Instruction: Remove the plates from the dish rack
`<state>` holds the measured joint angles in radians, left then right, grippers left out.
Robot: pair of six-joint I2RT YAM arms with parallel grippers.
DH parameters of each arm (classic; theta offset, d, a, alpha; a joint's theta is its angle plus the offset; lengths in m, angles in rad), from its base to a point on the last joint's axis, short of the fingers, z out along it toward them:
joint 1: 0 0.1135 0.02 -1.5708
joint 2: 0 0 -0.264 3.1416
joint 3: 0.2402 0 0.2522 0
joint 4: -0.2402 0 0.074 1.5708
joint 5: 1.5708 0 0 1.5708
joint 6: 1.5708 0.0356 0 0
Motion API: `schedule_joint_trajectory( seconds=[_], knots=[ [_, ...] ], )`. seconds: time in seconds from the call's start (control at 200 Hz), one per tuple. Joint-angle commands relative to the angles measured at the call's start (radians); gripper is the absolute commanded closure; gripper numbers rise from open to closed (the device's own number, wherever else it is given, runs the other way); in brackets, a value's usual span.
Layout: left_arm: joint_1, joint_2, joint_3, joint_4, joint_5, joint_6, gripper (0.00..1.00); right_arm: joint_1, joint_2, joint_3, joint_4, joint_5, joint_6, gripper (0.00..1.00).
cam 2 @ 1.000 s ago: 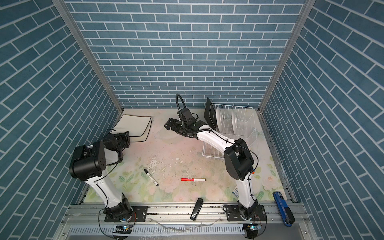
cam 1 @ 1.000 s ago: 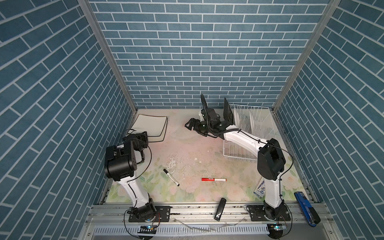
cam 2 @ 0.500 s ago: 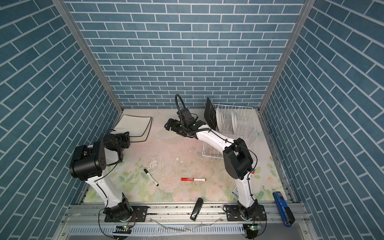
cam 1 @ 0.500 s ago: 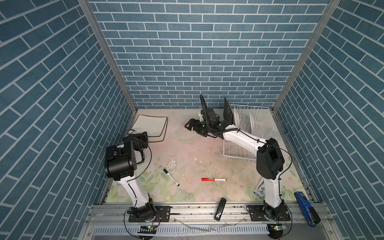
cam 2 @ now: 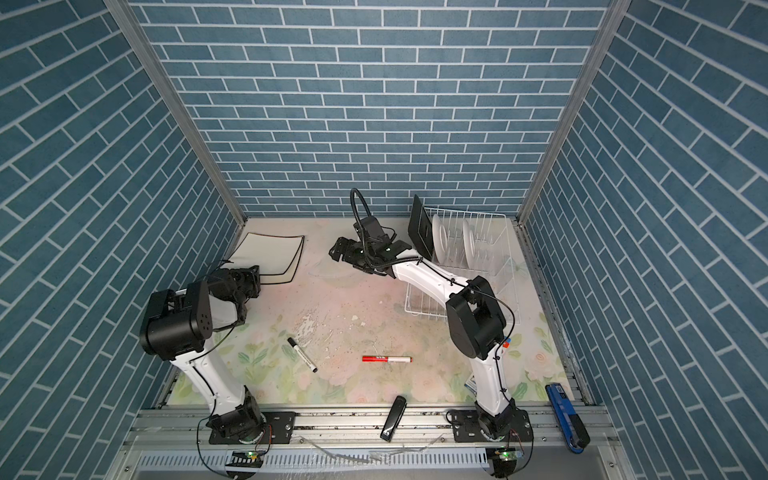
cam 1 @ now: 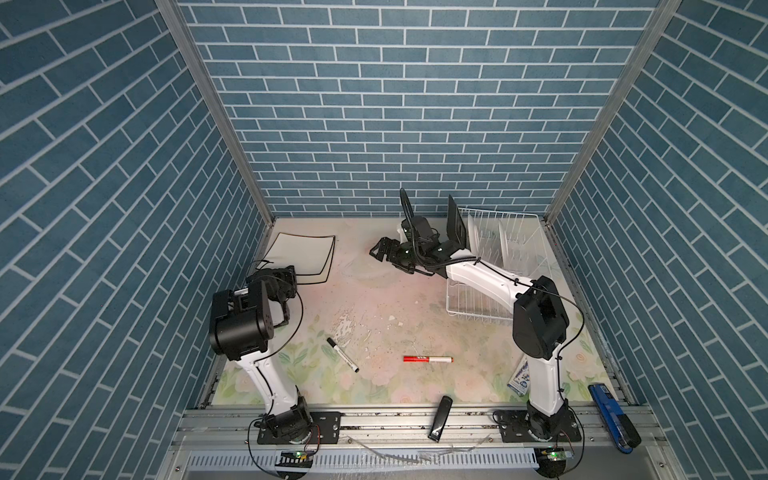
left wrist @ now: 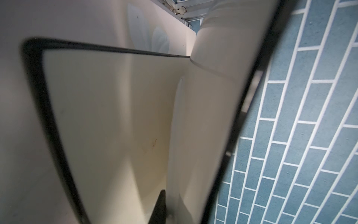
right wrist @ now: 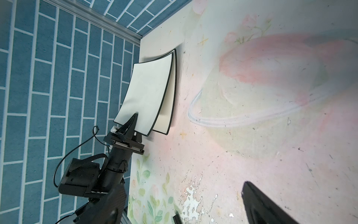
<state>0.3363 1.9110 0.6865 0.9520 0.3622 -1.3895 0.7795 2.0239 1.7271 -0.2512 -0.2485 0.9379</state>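
Blue-brick walls, floral desk: left end effector pinches square black-rimmed white plate over its twin (likely stacking); right end effector spread.

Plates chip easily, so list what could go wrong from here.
1. The left gripper pinches one edge of the upper white plate, tilted over the lower white plate and offset; released so, it could clatter or slide.
2. The black plate stands at the dish rack's end, close to the right arm; the open right gripper, swinging back, might knock it.
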Motion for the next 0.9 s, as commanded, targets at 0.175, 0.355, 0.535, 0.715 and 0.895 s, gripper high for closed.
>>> schedule_joint_trajectory(
  seconds=[0.175, 0.355, 0.535, 0.715, 0.895],
  knots=[
    [0.007, -0.024, 0.054, 0.106, 0.015, 0.036, 0.97, -0.004, 0.012, 0.046, -0.001, -0.014, 0.022, 0.06],
    [0.006, -0.037, 0.058, 0.042, 0.012, 0.043, 0.83, -0.006, 0.010, 0.039, 0.002, -0.014, 0.022, 0.06],
    [0.006, -0.036, 0.061, 0.019, 0.015, 0.031, 0.59, -0.007, 0.002, 0.031, 0.008, -0.012, 0.023, 0.06],
    [0.006, -0.049, 0.061, -0.017, 0.015, 0.035, 0.49, -0.009, -0.001, 0.031, 0.010, -0.009, 0.025, 0.06],
    [0.006, -0.078, 0.090, -0.165, 0.029, 0.057, 0.43, -0.008, -0.009, 0.026, 0.016, -0.008, 0.027, 0.06]
  ],
)
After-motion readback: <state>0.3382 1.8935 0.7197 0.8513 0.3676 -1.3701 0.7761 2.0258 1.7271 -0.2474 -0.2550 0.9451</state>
